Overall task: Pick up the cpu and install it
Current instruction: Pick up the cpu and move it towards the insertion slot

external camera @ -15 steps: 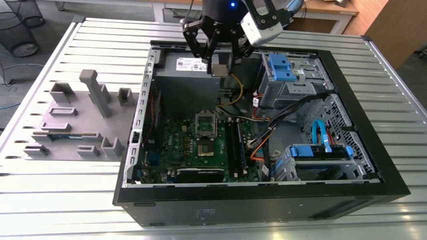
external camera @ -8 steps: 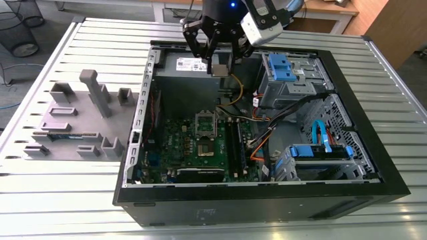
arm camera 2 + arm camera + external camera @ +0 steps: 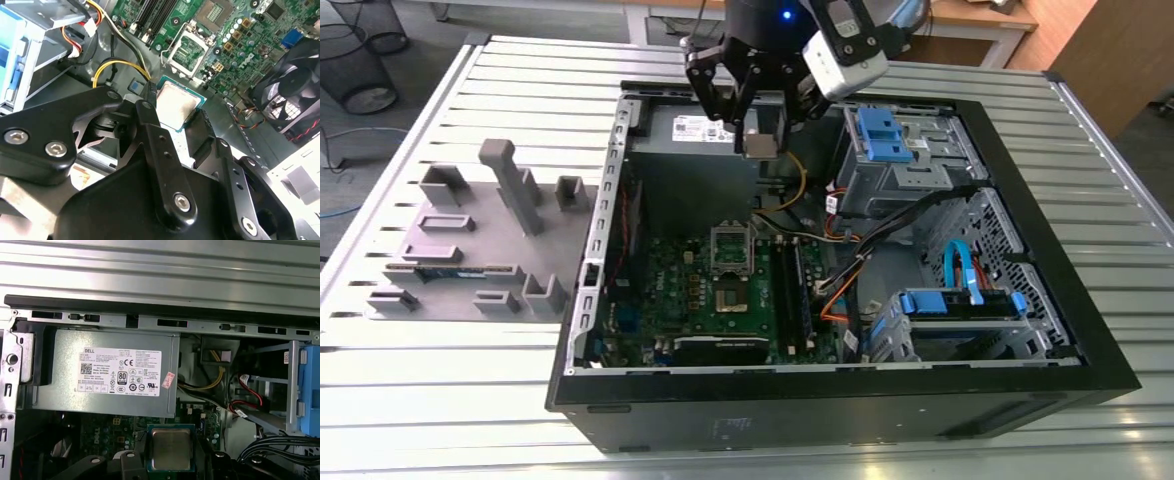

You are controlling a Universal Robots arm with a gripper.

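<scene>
My gripper [image 3: 758,138] hangs over the back of the open computer case [image 3: 1067,330], shut on the cpu [image 3: 759,144]. The cpu [image 3: 178,104] is a small silver square with a thin green rim, pinched edge-on between the black fingers [image 3: 149,97]. In the first wrist view the cpu [image 3: 171,449] sits flat between the fingers in front of the power supply. The motherboard's socket [image 3: 730,262] lies below and nearer the case front, its metal frame [image 3: 187,50] showing a bare green centre.
A grey power supply box [image 3: 110,370] fills the case's rear corner. Blue drive cages [image 3: 887,135] and loose yellow, orange and black cables [image 3: 834,225] crowd the exterior view's right of the socket. A black fan [image 3: 295,95] borders the board. A grey holder tray [image 3: 467,250] lies outside the case.
</scene>
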